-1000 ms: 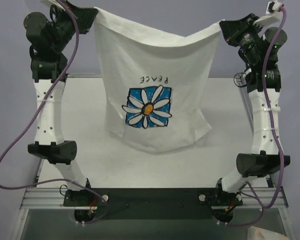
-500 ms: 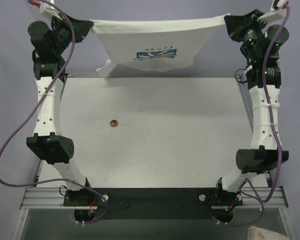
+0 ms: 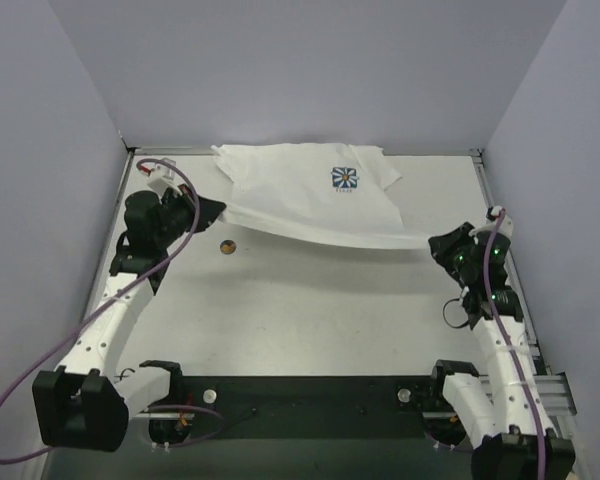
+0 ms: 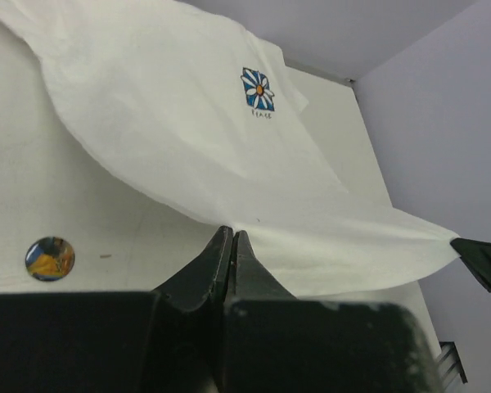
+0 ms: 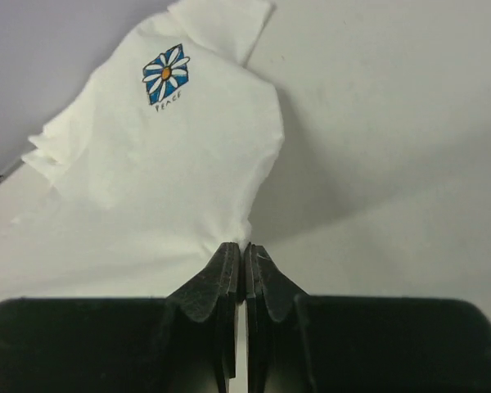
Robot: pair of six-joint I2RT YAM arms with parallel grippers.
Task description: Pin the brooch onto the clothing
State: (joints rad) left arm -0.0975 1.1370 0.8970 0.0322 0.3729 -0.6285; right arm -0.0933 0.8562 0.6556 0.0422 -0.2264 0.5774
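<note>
The clothing (image 3: 310, 195) is a white T-shirt lying across the far half of the table, flower print (image 3: 346, 178) facing up; the same clothing (image 4: 188, 123) (image 5: 155, 172) fills both wrist views. My left gripper (image 3: 220, 208) is shut on its hem at the left corner, and in the left wrist view the left gripper (image 4: 231, 236) pinches the cloth edge. At the right corner my right gripper (image 3: 432, 240) (image 5: 243, 248) is shut on the hem too. The hem hangs stretched between them, well above the table. The brooch (image 3: 227, 245) (image 4: 49, 257), a small round disc, lies on the table just in front of the left gripper.
Grey walls close the table (image 3: 310, 310) in at the back and both sides. A black rail (image 3: 310, 395) with the arm bases runs along the near edge. A purple cable (image 3: 40, 350) loops beside the left arm.
Both arms have come down from high up and drawn back toward me, laying the shirt flat on the far table. The brooch, hidden a second ago, now shows.
</note>
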